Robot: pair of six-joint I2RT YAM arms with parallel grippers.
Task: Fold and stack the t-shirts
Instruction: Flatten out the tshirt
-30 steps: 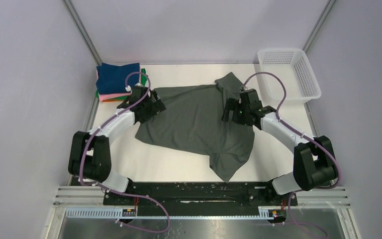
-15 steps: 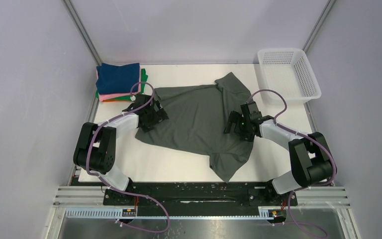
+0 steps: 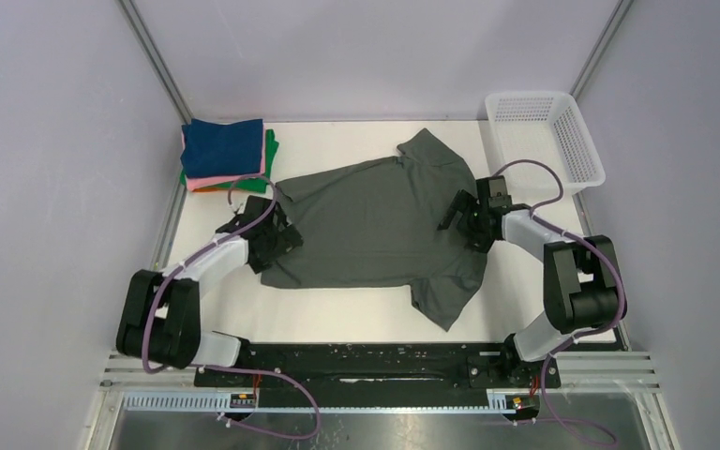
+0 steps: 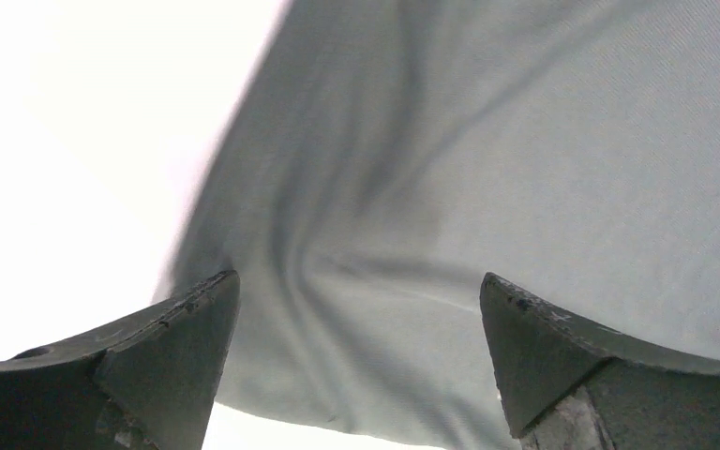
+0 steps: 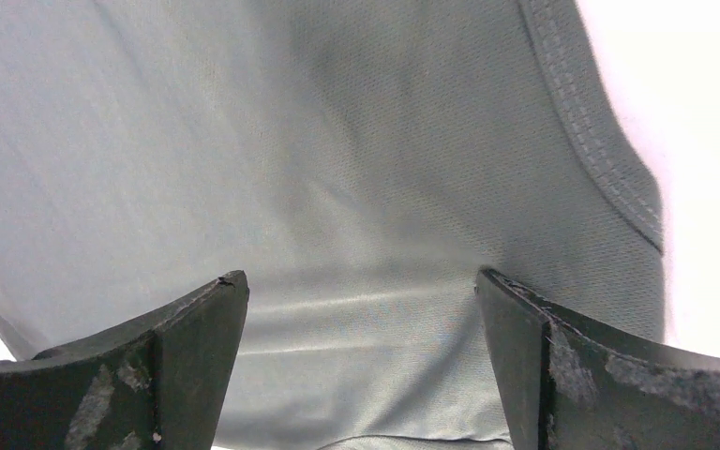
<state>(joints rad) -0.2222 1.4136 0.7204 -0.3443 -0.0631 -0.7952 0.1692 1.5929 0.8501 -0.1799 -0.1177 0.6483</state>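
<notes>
One dark grey-green t-shirt [image 3: 375,230] lies spread flat mid-table [image 3: 337,314], spanning the gap between the grippers. Left gripper [image 3: 277,239] sits over its left edge, right gripper [image 3: 464,217] over its right edge. Long axis runs left-right, with the sleeves at the right end and the hem on the left. Both grippers' fingers are spread wide above the cloth, clamping nothing. Folded t-shirts [image 3: 225,150] are stacked far-left, apart.

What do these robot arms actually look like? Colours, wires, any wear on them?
Both the left arm and right arm alternate bulky black joints with smooth white tubes, and a thin purple cable loops along each. The left gripper and right gripper each have two dark wedge-shaped fingers; the right's show pale scuffs.
</notes>
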